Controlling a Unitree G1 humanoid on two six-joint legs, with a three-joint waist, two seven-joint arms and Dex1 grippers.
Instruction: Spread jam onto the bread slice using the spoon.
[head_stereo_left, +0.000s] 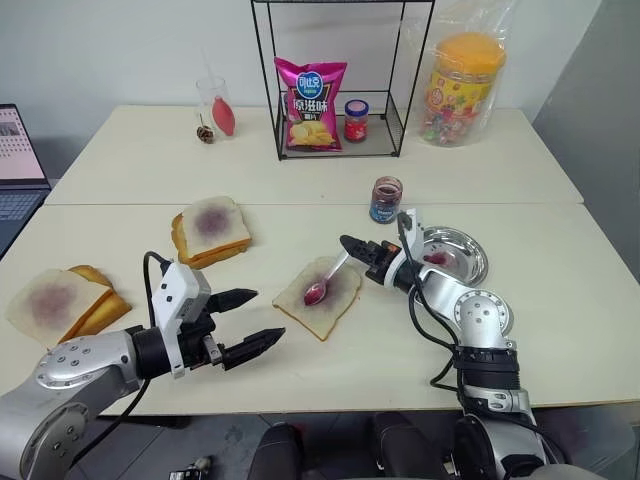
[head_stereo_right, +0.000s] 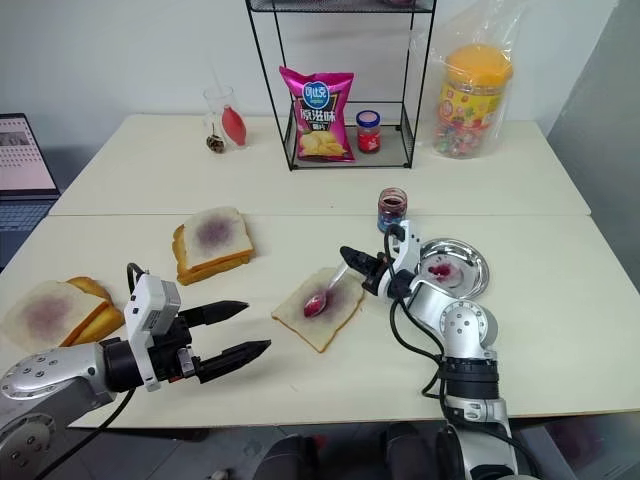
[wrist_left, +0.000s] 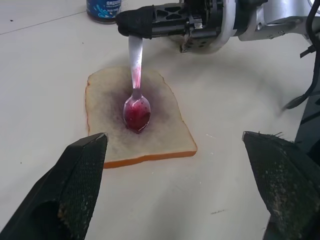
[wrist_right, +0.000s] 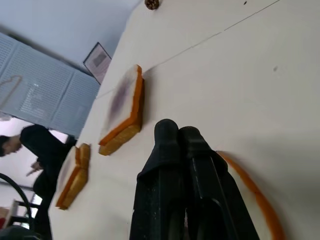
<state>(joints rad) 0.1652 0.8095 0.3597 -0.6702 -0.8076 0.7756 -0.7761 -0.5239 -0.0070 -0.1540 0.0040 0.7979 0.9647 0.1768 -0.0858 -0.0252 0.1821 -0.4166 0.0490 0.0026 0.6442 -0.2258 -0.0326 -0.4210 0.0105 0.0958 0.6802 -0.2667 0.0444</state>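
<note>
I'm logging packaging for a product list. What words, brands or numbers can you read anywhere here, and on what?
Chip bag: large Chinese characters and a small round logo, too small to read reliably.
Glass jar: blue label, print too small to read.
Blue-lidded jar: label unreadable.
Candy tub: no legible text.
Laptop: screen content blurred.
Nothing else carries writing.

An office or lab room set up for testing is suggested. Two plain pale counters (head_stereo_left: 300, 160) are pushed together against a bare white wall. An open laptop (head_stereo_left: 18, 165) is seen at one edge, and a person in dark clothes (wrist_right: 40, 150) beside slatted window blinds (wrist_right: 45, 95). Snacks are staged in a black wire rack (head_stereo_left: 340, 80).
</note>
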